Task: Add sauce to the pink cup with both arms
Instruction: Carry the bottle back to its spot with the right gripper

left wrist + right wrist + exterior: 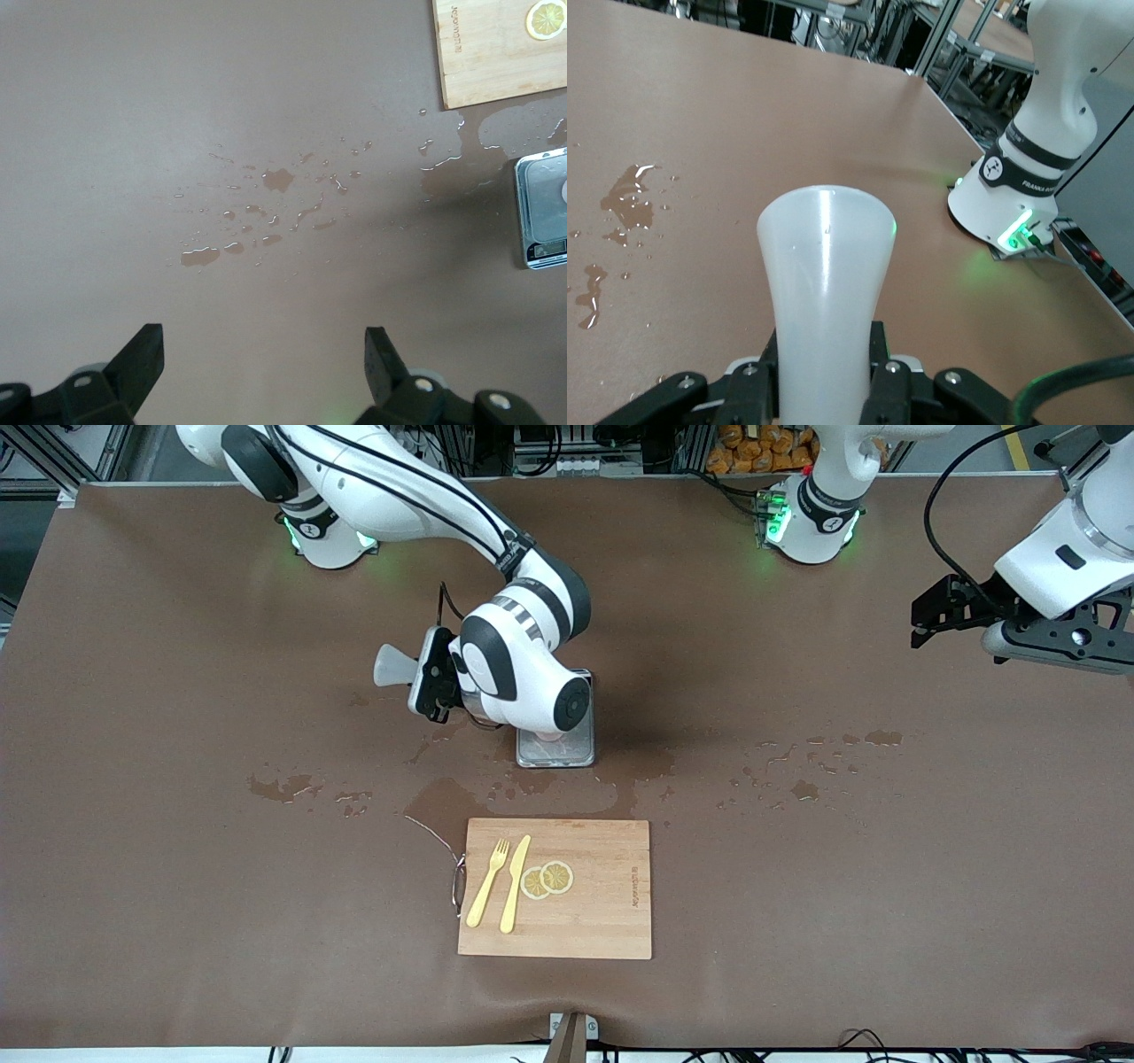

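Right end effector (423, 676) is gripping the light, squeezable sauce (392, 665) mid-body, over the bench (177, 868), while left end effector (926, 615) is waiting wide.

Brown table (177, 691) carries scale (555, 751), cutting board (602, 921), wet puddles (283, 786).

We see only a sliver of the pink cup (551, 736) in the front view, under the right arm's wrist, which also hides most of the scale (556, 751). The right gripper (825, 372) holds the bottle (825, 292) with its nozzle end below the right wrist view's edge, so we cannot see the cap. The left gripper (264, 365) is cut off by its own view's edge, showing only its fingertips (142, 354). The scale's display and the print on the board (556, 887) are too small for us to read.
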